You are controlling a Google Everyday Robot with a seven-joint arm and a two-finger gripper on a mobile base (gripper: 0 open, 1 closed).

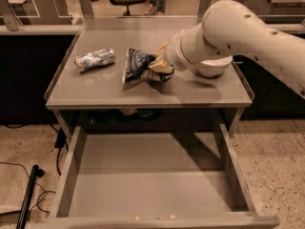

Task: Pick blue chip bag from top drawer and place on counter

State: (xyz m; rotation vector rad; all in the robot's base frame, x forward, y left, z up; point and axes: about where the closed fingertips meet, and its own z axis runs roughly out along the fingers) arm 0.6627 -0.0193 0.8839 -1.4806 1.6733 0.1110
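Note:
The blue chip bag is a crumpled dark-blue foil bag with white lettering, held just above the grey counter near its middle. My gripper reaches in from the right and is shut on the bag's right end, low over the counter top. The big white arm stretches off to the upper right. The top drawer is pulled fully open below the counter; its flat grey floor holds nothing.
A silvery crushed can-like wrapper lies on the counter's left part. Raised rims run along the counter's sides. A black cable and a black pole lie on the floor at the left. Chair legs show behind the counter.

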